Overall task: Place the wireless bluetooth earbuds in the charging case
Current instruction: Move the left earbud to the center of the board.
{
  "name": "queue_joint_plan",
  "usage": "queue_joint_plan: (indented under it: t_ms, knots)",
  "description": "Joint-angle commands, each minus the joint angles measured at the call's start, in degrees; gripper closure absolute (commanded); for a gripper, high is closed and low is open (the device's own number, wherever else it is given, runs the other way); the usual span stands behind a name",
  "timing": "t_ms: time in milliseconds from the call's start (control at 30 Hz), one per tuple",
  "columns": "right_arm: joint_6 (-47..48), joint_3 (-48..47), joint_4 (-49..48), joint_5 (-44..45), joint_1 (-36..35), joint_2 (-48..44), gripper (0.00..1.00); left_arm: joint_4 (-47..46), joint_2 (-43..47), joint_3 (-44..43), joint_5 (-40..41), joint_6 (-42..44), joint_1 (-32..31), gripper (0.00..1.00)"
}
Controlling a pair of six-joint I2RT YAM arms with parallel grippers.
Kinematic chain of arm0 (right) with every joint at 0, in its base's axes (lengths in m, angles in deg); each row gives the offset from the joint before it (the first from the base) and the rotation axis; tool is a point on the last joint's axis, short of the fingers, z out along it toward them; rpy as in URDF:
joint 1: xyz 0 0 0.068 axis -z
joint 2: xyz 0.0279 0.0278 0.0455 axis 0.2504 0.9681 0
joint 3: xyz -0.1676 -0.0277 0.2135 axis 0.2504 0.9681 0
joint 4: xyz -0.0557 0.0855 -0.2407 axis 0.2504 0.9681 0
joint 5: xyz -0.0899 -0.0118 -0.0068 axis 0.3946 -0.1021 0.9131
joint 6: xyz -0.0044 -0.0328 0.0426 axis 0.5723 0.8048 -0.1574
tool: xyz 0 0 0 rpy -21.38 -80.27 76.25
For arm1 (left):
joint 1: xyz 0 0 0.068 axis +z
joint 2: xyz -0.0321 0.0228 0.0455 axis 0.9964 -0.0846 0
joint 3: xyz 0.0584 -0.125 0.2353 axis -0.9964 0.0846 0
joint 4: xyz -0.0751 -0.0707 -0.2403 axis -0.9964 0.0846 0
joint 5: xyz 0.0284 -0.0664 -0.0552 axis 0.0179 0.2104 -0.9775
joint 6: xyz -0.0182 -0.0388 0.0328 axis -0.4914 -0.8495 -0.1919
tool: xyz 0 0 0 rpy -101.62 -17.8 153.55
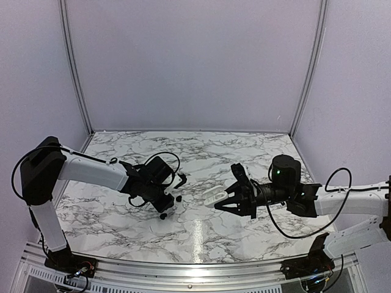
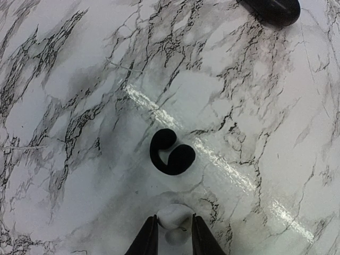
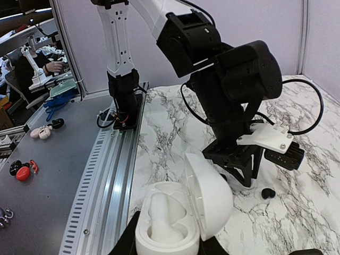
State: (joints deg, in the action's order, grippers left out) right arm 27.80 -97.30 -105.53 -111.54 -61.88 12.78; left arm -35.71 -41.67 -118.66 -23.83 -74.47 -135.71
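We hold the open white plastic clamshell case [image 3: 210,194] clamped in our right gripper [image 1: 221,198], one white earbud [image 3: 162,212] seemingly seated. At its nine o'clock, our left gripper [image 2: 174,236] pinches the second small white rounded earbud [image 2: 174,215], not yet inserted.

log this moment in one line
left pincer: shut on white earbud | right pincer: shut on white case, lid open | black earbud: on table

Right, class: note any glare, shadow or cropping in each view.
Top external: a bright glare streak on the marble table. Left wrist: a diagonal glare band passes the black earbud, soft shadows to its left. Right wrist: even light; the white case is cropped at the bottom.
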Motion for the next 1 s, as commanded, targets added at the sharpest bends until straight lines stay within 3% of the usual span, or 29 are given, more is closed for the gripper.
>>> queue_joint_plan:
  t_ms: [0, 333, 500, 967]
  knots:
    - [0.1, -0.9, -0.1, 0.2, -0.4, 0.5, 1.00, 1.3, 1.2, 0.0, -0.7, 0.1, -0.1, 0.77]
    - [0.0, -1.0, -0.2, -0.2, -0.4, 0.9, 1.00, 1.4, 2.5, 0.6, 0.6, 0.4, -1.3, 0.77]
    - [0.0, -1.0, -0.2, -0.2, -0.4, 0.9, 1.00, 1.4, 2.7, 1.1, 0.7, 0.4, -1.6, 0.65]
    - [0.1, -1.1, -0.2, -0.2, -0.4, 1.1, 1.00, 1.4, 1.1, 0.9, -0.3, 1.4, -1.9, 0.72]
